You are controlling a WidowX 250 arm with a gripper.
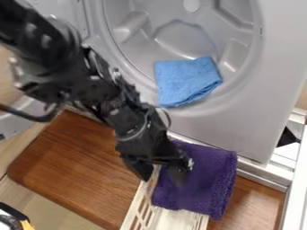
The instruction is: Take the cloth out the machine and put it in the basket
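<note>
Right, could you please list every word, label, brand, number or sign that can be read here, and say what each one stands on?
There are none: I can read no text or sign on the grey machine, the blue cloth, the purple cloth, the white basket or the black arm.

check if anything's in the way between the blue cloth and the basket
Yes: the purple cloth covers the end of the basket nearest the machine, and the claw hangs there too. Nothing visible lies on the blue cloth.
</note>
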